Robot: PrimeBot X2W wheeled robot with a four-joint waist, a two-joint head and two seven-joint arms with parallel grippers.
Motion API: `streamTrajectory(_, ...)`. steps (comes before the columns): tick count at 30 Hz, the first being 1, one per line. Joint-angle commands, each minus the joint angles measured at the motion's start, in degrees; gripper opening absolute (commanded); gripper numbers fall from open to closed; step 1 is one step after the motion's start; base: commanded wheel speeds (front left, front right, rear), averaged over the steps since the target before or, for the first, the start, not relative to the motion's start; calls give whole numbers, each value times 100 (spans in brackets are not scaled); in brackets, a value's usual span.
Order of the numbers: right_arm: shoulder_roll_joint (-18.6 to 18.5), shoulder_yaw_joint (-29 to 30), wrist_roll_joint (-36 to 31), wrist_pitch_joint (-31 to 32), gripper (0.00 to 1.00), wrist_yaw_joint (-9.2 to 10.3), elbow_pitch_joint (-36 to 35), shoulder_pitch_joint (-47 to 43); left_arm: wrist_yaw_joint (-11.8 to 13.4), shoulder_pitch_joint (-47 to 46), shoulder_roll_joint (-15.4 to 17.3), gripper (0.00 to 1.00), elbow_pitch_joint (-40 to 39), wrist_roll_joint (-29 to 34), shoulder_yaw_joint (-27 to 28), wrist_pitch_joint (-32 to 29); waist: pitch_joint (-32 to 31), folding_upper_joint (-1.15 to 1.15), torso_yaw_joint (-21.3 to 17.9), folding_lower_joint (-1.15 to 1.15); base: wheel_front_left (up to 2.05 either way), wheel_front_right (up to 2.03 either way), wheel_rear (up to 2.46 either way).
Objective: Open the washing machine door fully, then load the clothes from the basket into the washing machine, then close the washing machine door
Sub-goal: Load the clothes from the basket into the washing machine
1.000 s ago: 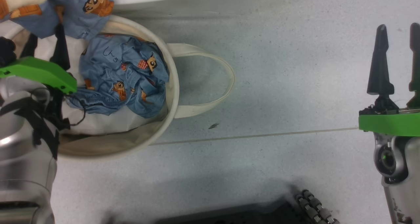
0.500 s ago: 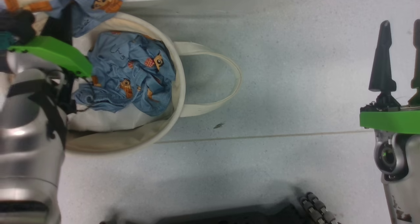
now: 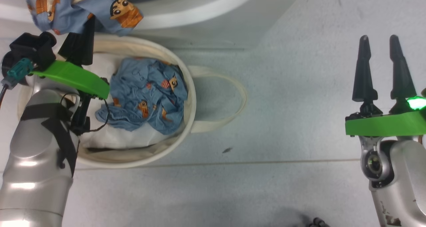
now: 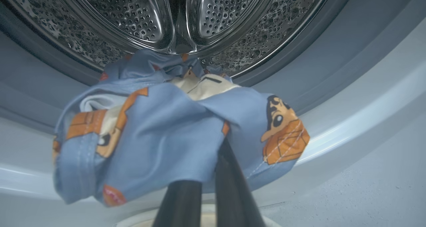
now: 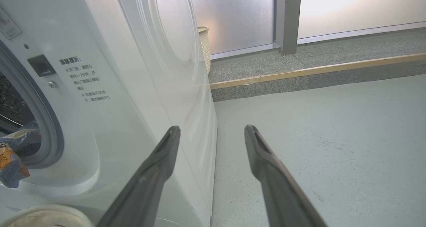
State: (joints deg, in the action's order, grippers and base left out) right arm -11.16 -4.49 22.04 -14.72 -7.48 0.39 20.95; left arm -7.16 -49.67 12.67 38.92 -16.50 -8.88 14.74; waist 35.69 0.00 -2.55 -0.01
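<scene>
Over the basket (image 3: 190, 97), left end effector (image 3: 80, 44) has clamped clothes (image 4: 166, 133).

At the mouth of the big white front-loading washing machine (image 5: 139, 87), a light blue cotton garment (image 4: 166, 133) carries orange-and-brown cartoon boys with black hair, set against the perforated silver steel drum (image 4: 133, 14) and grey rubber seal (image 4: 316, 54). In front of the machine, a second garment (image 3: 149, 97) of the same blue print lies on plain white padding (image 3: 109, 138) in the round cream canvas basket (image 3: 191, 97), on pale grey speckled floor (image 3: 283, 120).
</scene>
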Motion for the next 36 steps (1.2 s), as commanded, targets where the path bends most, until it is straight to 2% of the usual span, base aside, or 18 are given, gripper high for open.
streamTrajectory(1,23,-121,60,-28,100,-1,-110,-128,-32,11,290,0,-120,-13,142,26,-276,0,-27,1,0,0,0)
streamTrajectory(6,14,-190,98,-28,100,-1,-95,-136,-32,-472,493,0,426,16,20,26,-238,0,-180,1,0,0,0)
streamTrajectory(12,30,-105,57,-28,100,-1,-225,-134,-32,-1574,713,0,1403,-1,-148,26,195,0,-407,1,0,0,0)
streamTrajectory(19,88,22,-15,-28,100,-1,-375,-187,-33,-2601,784,0,2024,126,-362,26,583,0,-631,1,0,0,0)
streamTrajectory(23,123,84,-61,-28,100,-1,-492,-204,-29,-3217,786,0,1968,303,-479,26,847,0,-724,1,0,0,0)
streamTrajectory(25,143,111,-83,-28,100,-1,-560,-189,-1,-3471,808,0,1335,394,-403,26,989,0,-750,1,0,0,0)
streamTrajectory(28,178,155,-109,-28,100,-1,-634,-159,219,-3475,853,0,169,591,-121,26,1124,0,-771,1,0,0,0)
streamTrajectory(30,197,168,-124,-28,100,-1,-628,-158,248,-3276,825,0,-77,671,17,26,1128,0,-775,1,0,0,0)
streamTrajectory(36,207,101,-129,-28,100,-1,-584,-164,184,-3272,751,0,1395,686,45,26,1032,0,-794,1,0,0,0)
